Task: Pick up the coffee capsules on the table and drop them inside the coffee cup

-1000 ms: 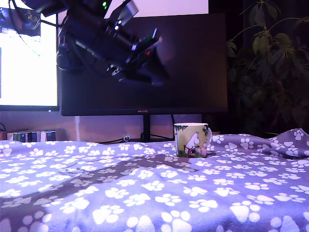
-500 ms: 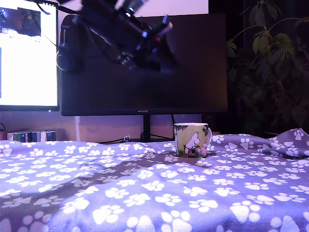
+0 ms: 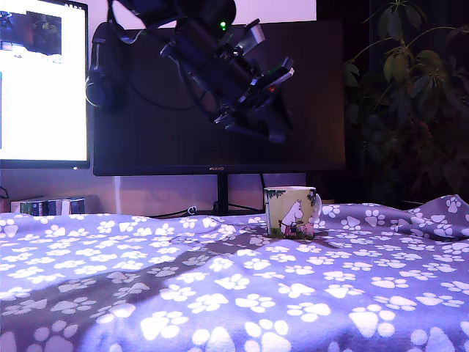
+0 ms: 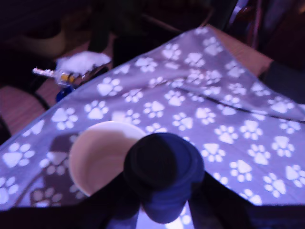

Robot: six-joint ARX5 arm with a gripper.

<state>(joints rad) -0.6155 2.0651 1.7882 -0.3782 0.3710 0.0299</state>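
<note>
A dark blue coffee capsule point(image 4: 163, 168) sits between my dark fingers point(image 4: 217, 200), with my gripper point(image 4: 164, 202) shut on it. Just past it in the wrist view I see the pale inside of the coffee cup point(image 4: 97, 155), which looks empty. In the exterior view the cup point(image 3: 292, 212) stands upright on the paw-print table point(image 3: 220, 293), handle toward that view's right. My gripper point(image 3: 272, 126) hangs high above the cloth, a little toward the exterior view's left of the cup. The capsule itself does not show in the exterior view, and no other capsules are visible.
A large dark monitor point(image 3: 220, 95) on a stand rises behind the cup, with a lit screen point(image 3: 40, 81) at the exterior view's left and a leafy plant point(image 3: 410, 95) at its right. The cloth bunches up at the far right point(image 3: 440, 216). Small clutter point(image 4: 66, 71) lies beyond the cloth's edge.
My arm has swung toward the exterior view's right, then dropped a little, bringing the gripper closer to the cup. The cup has not moved.
</note>
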